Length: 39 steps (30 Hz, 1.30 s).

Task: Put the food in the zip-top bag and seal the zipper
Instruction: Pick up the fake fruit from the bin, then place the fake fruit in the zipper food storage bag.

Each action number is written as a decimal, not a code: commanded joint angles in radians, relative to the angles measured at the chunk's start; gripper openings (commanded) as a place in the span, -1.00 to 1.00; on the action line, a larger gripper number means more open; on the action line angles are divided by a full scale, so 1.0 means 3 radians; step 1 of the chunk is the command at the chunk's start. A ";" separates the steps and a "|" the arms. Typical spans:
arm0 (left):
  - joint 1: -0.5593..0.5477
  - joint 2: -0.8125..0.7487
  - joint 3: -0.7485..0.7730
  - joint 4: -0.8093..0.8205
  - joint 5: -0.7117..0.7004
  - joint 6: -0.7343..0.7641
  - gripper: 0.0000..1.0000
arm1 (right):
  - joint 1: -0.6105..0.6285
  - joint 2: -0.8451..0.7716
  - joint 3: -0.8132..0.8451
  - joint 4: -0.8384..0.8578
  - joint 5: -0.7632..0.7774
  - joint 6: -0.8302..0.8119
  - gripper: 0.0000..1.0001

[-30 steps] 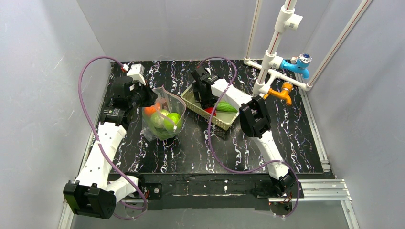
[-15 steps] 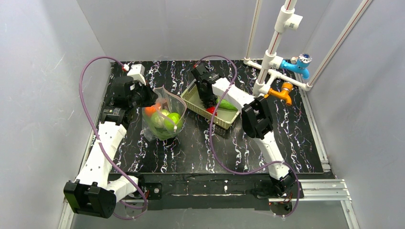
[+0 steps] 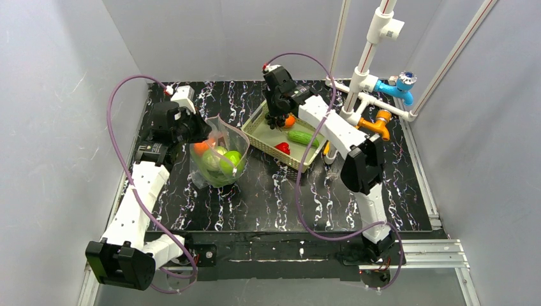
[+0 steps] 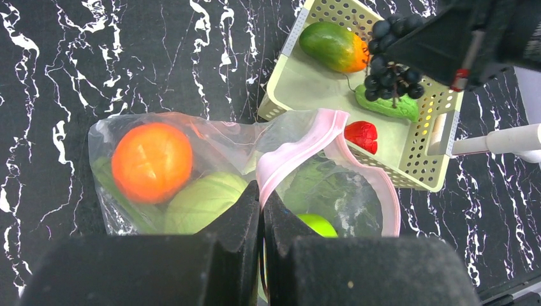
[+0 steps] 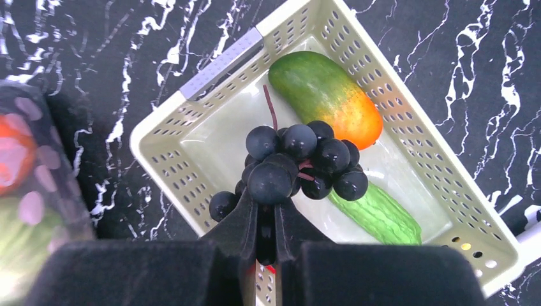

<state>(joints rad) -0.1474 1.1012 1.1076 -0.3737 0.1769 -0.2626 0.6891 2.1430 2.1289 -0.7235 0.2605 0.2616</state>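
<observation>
Grapes (image 5: 300,162), dark purple, are pinched between the nearly closed fingers of your right end effector (image 5: 266,213), held over the cream basket (image 5: 210,64), where the mango (image 5: 325,95), cucumber (image 5: 376,213) and small red piece (image 4: 361,135) lie. Your left end effector (image 4: 261,204) is clamped tight on the pink zipper (image 4: 300,150) of the zip-top bag (image 3: 220,156), which stands on the surface (image 3: 255,204) with the orange (image 4: 152,161), cabbage (image 4: 204,201) and green apple (image 4: 317,224) inside.
</observation>
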 commanded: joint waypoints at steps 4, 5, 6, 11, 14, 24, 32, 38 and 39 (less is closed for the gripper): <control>0.0006 -0.0003 0.0027 0.0029 0.0039 -0.0001 -1.00 | 0.0004 -0.0597 -0.0287 0.0117 -0.0330 0.0092 -0.97; 0.0006 -0.0005 0.0030 0.0029 0.0039 0.0001 -1.00 | 0.0006 -0.0677 -0.0361 0.0132 -0.0423 0.0109 -0.97; 0.0006 -0.0006 0.0029 0.0029 0.0040 0.0000 -1.00 | 0.0005 -0.0768 -0.0433 0.0154 -0.0517 0.0121 -0.97; 0.0007 -0.0010 0.0029 0.0029 0.0052 -0.0004 -1.00 | 0.0025 -0.1341 -0.0931 0.0457 -0.1276 0.0146 -0.97; 0.0006 -0.0014 0.0029 0.0029 0.0055 -0.0005 -1.00 | 0.0072 -0.1646 -0.1183 0.0685 -0.1742 0.0155 -0.97; 0.0007 -0.0027 0.0026 0.0032 0.0061 -0.0011 -1.00 | 0.0303 -0.2018 -0.1480 0.1259 -0.2911 0.0270 -0.93; 0.0006 -0.0046 0.0028 0.0039 0.0080 -0.0014 -1.00 | 0.0459 -0.1505 -0.1097 0.1240 -0.3093 0.0382 -0.97; 0.0008 -0.0048 0.0027 0.0040 0.0095 -0.0019 -1.00 | 0.0478 -0.1230 -0.0903 0.1439 -0.3276 0.0543 -0.97; 0.0006 -0.0051 0.0033 0.0039 0.0097 -0.0020 -1.00 | 0.0479 -0.1206 -0.0894 0.1469 -0.3272 0.0564 -0.97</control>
<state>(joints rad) -0.1474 1.1064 1.1076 -0.3737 0.1963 -0.2688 0.8277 1.7808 1.7800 -0.3862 -0.6583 0.3895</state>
